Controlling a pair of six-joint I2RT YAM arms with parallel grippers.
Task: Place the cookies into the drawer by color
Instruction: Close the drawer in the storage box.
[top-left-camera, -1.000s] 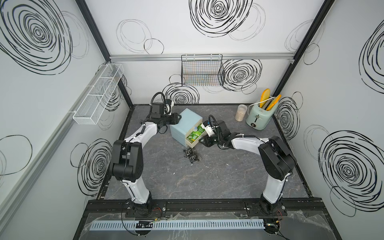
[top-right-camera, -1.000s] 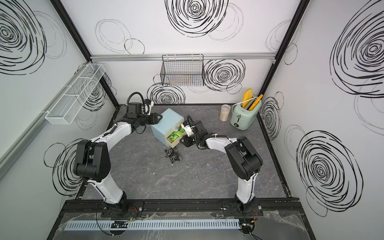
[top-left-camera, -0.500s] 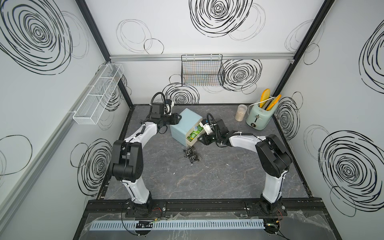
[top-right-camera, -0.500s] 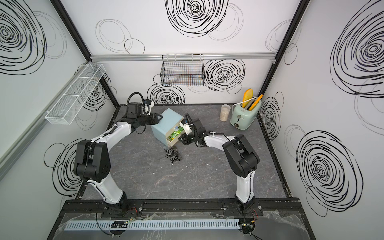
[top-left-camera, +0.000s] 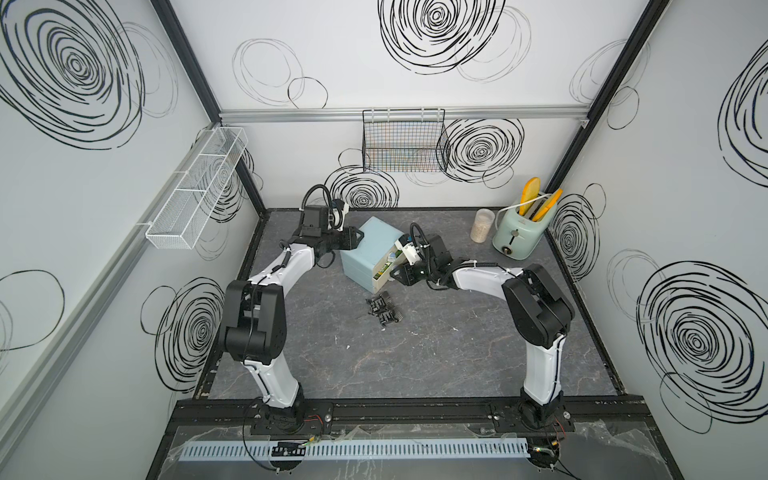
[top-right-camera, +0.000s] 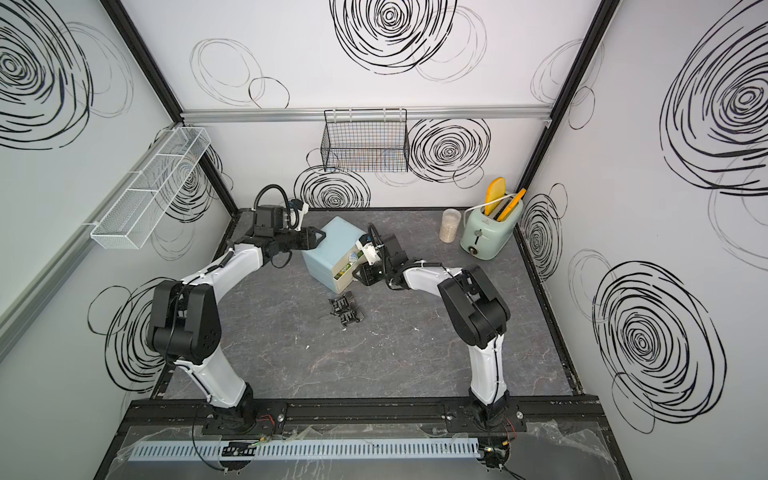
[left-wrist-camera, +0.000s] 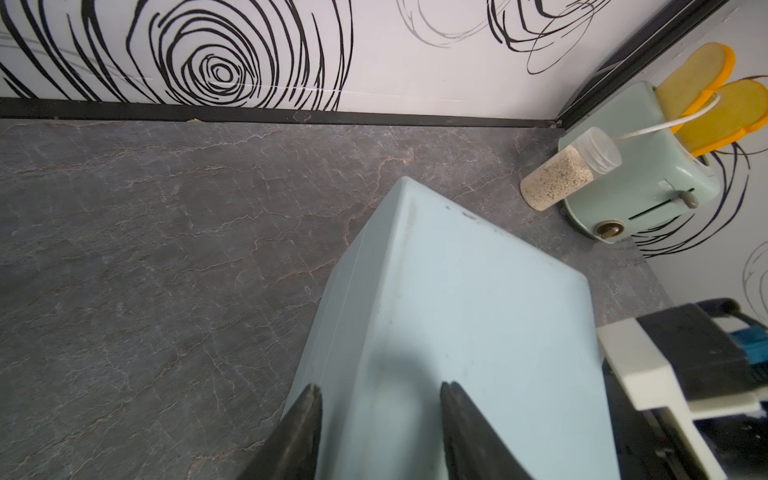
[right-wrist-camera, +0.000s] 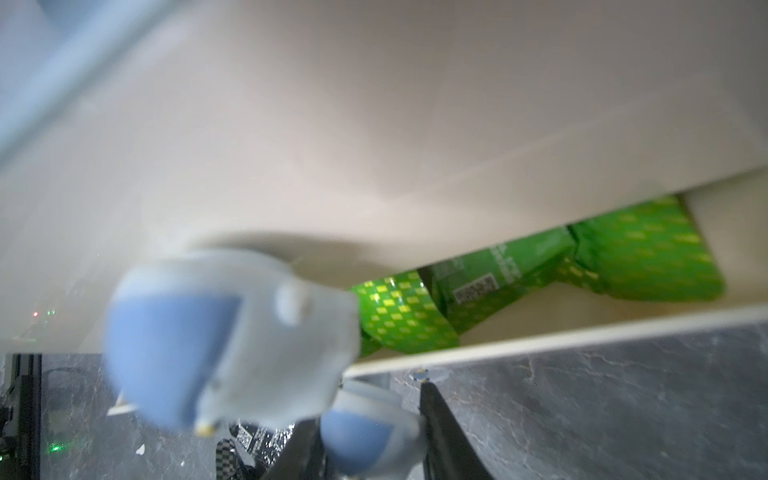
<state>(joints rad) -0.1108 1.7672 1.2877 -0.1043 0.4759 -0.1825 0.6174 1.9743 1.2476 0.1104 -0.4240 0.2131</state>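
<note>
A bluish knob (right-wrist-camera: 370, 432) sits between my two fingers (right-wrist-camera: 441, 434); beside it the part-open drawer (right-wrist-camera: 582, 337) holds crinkly green packets (right-wrist-camera: 623, 257).

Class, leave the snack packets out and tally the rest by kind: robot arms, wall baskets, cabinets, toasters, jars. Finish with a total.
Robot arms: 2, the left arm and the right arm
Wall baskets: 2, the white basket and the black basket
Cabinets: 1, the pale-blue cabinet
Toasters: 1, the mint-green toaster
Jars: 1, the clear jar
Total: 7

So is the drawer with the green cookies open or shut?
Partly open: the drawer sticks out, and green cookies show inside.
</note>
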